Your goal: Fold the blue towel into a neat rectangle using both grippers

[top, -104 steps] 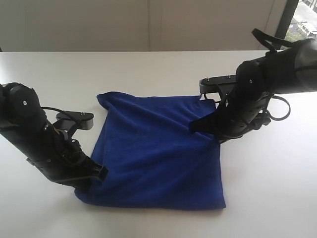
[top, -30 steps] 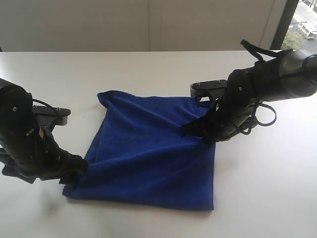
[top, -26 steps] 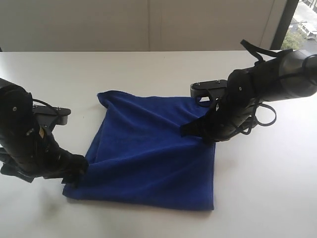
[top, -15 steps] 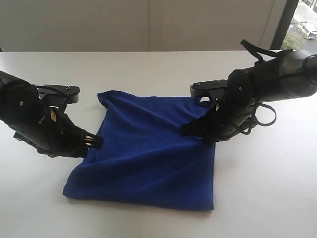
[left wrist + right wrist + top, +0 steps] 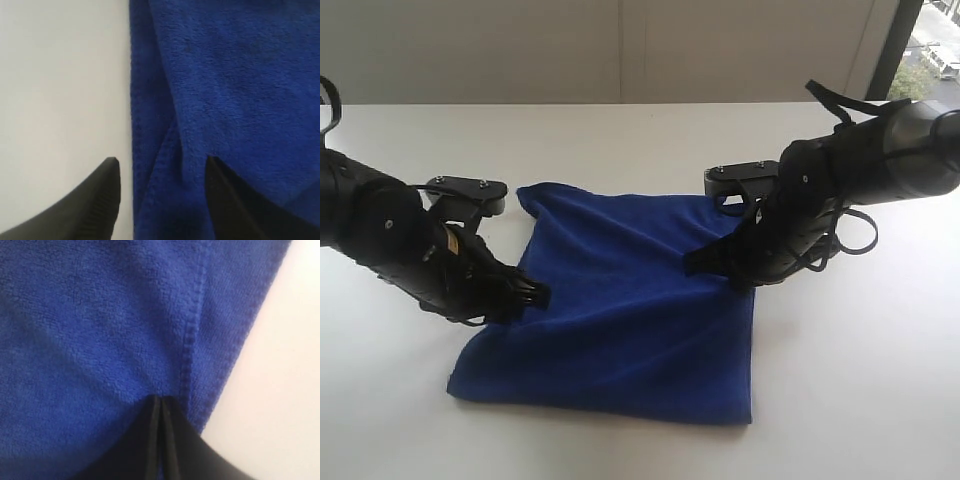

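The towel (image 5: 630, 300) lies flat on the white counter (image 5: 620, 140) between my two sets of fingers, as a rough, slightly skewed rectangle.

My left fingers (image 5: 532, 294) are open and low over its edge. One finger sits over bare counter and the other over the plush, with the edge running up between them. Nothing is pinched there yet. Just ahead of those fingers the cloth looks doubled, with a soft crease where one layer laps over another.

My right fingers (image 5: 161, 407) are pressed shut. Their tips are down on the cloth just inside the stitched hem (image 5: 192, 340), and bare counter starts right beyond the hem. I cannot tell whether any pile is caught between the tips or whether they only rest on top.

I judge the cloth to be light, limp and thick-piled. It will sag and drape as soon as I lift it, hold no shape of its own, and probably slide on the smooth counter if I drag it. A shallow nip could catch only the top layer. The best hold is therefore at the hem or a corner, with the fingers reaching deep enough to take every layer. The corner (image 5: 457, 388) behind my left fingers looks loose and easy to reach.

I can read no brand, label or writing, and no tag shows in these views.
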Motion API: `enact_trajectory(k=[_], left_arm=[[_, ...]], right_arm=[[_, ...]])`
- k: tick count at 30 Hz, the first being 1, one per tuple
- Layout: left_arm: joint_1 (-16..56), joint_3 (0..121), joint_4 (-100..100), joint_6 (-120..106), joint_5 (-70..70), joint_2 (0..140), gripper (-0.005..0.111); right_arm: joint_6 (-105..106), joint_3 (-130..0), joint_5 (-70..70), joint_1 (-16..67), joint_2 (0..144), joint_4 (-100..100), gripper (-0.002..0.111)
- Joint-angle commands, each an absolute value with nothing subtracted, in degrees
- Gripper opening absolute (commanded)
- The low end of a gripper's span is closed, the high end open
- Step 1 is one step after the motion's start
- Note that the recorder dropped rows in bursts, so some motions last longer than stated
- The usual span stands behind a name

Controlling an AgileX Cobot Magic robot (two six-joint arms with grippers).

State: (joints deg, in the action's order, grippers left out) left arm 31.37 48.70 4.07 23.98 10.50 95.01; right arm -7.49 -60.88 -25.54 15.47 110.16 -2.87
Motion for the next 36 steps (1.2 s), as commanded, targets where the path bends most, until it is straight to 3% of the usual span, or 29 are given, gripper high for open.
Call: enact_trajectory(k=[1, 14, 26, 36], left_arm=[[32.09, 48.61, 3.74, 23.61, 10.16, 95.66, 0.056], [32.09, 48.61, 3.74, 22.25, 10.94, 98.61, 0.055], [32.09, 48.61, 3.74, 22.25, 12.41, 98.61, 0.012], [32.09, 48.61, 3.87, 20.97, 14.26, 98.61, 0.006]], right_arm=[[-7.64, -60.64, -25.5, 15.41, 110.86, -2.81, 0.0], [-7.64, -60.64, -25.6, 15.41, 110.86, -2.81, 0.0], [-7.64, -60.64, -25.6, 15.41, 110.86, -2.81, 0.0], [-7.64, -60.64, -26.02, 15.41, 110.86, -2.81, 0.0]])
